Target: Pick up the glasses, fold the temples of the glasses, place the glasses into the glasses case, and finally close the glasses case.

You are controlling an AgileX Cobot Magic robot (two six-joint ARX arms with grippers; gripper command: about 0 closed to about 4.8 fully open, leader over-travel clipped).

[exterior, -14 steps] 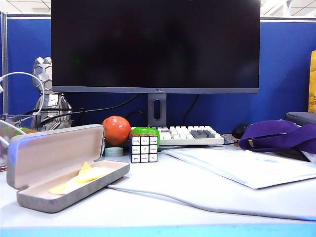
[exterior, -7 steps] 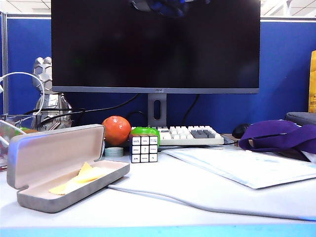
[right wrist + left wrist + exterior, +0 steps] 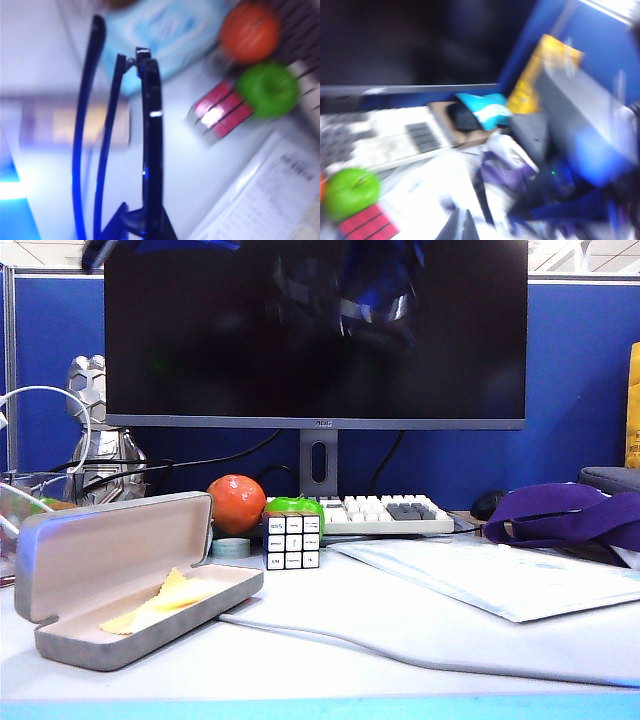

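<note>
My right gripper (image 3: pixel 146 226) is shut on the glasses (image 3: pixel 151 145), pinching the black frame, which shows edge-on in the right wrist view. The two temples (image 3: pixel 109 140) run close alongside the frame. Below them the open glasses case (image 3: pixel 75 125) is a blur. In the exterior view the case (image 3: pixel 130 585) lies open at the left with a yellow cloth (image 3: pixel 160 602) inside. Blurred blue and silver arm parts (image 3: pixel 350 290) hang at the top, in front of the monitor. My left gripper (image 3: pixel 462 227) is blurred, its tips almost together with nothing between them.
A dark monitor (image 3: pixel 315 330) fills the back. An orange ball (image 3: pixel 236 503), a green object (image 3: pixel 293 505), a puzzle cube (image 3: pixel 291 540) and a keyboard (image 3: pixel 385 512) stand mid-table. Papers (image 3: pixel 500 580), a purple cloth (image 3: pixel 565 515) and a grey cable (image 3: pixel 400 655) lie at the right. A light blue packet (image 3: pixel 165 30) is nearby.
Blurred arm parts have come down into the top of the exterior view, in front of the monitor. The case and the other table items have not moved.
</note>
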